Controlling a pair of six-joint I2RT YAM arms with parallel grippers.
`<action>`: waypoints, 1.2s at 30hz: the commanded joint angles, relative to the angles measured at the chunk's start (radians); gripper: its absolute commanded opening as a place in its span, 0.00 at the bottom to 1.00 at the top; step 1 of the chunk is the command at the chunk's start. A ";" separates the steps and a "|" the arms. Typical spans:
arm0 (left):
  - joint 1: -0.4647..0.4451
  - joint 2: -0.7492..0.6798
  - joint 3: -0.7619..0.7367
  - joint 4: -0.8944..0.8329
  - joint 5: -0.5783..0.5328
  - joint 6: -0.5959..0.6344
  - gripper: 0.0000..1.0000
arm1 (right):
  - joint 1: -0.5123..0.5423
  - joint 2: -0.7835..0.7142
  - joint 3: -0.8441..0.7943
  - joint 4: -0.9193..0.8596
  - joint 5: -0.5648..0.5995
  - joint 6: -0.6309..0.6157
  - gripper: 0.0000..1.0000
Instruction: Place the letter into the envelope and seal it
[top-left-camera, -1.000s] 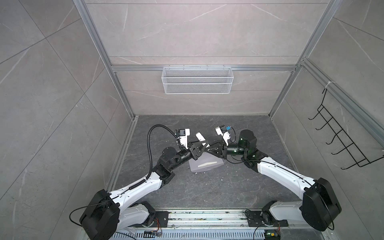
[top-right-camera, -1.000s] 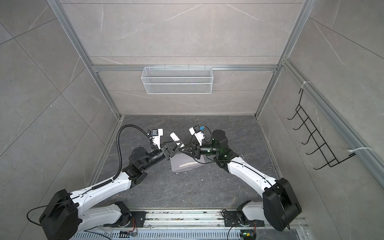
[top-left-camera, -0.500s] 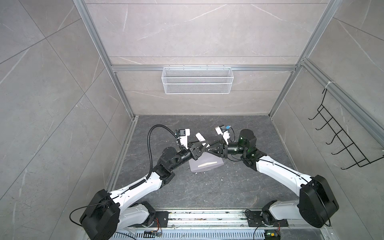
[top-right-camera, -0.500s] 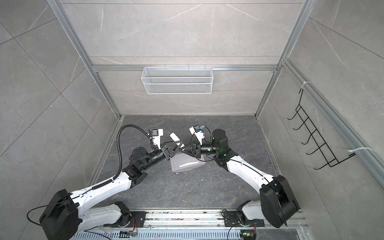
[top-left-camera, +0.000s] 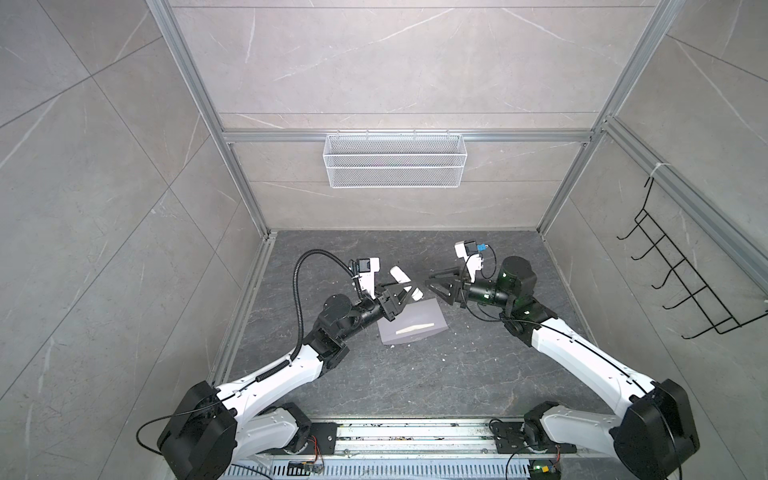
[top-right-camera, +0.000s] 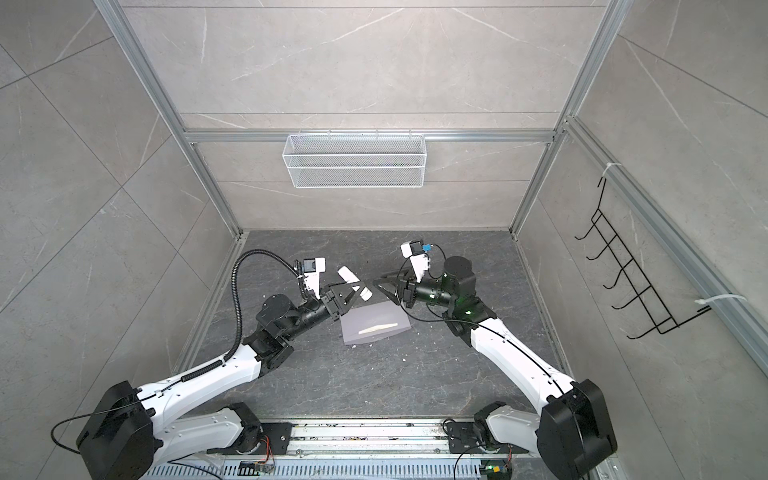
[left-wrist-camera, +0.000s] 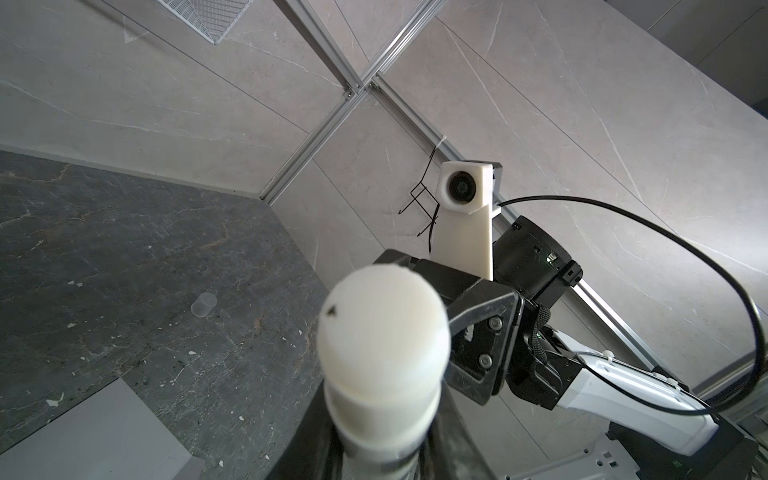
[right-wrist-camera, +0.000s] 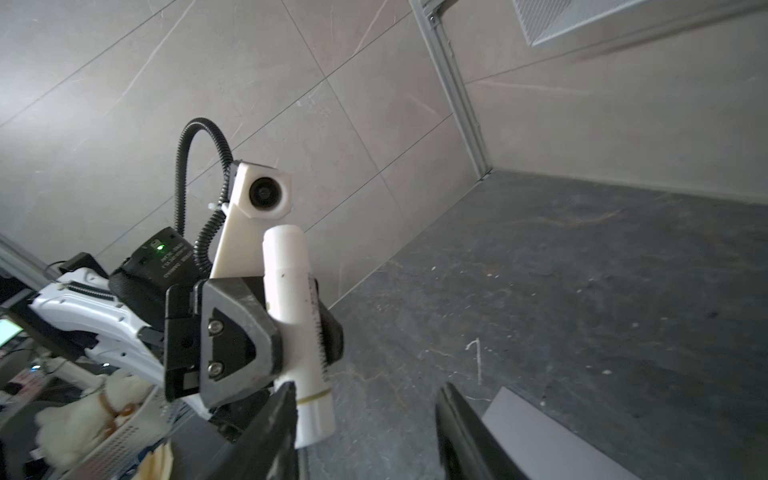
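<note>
1. The pale lavender-grey rectangular paper envelope (left-wrist-camera: 83, 436) is being cut off by the left wrist picture's edge.
2. The white plastic cylindrical tube (left-wrist-camera: 382, 332) is appearing blurred there, lower end cropped.
3. The envelope's pale strip (top-left-camera: 415, 327) is reading too small to identify.

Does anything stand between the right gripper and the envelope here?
Nothing visible does. The right gripper hangs open near the far corner of the envelope, with only table between them. The white tube clamped in the left gripper is off to one side.

One envelope (top-left-camera: 411, 326); one white tube (top-left-camera: 398, 273); one clear cap (left-wrist-camera: 203, 304); one wire basket (top-left-camera: 394, 166).
</note>
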 joint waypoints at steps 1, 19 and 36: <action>-0.002 -0.035 0.003 0.031 -0.018 0.018 0.00 | 0.008 -0.071 -0.039 -0.012 0.110 -0.051 0.64; 0.001 0.025 0.064 -0.031 -0.103 -0.320 0.00 | 0.056 -0.342 -0.239 0.068 0.519 -0.155 0.81; 0.001 0.044 0.088 -0.155 -0.145 -0.649 0.00 | 0.278 -0.242 -0.221 0.125 0.709 -0.297 0.83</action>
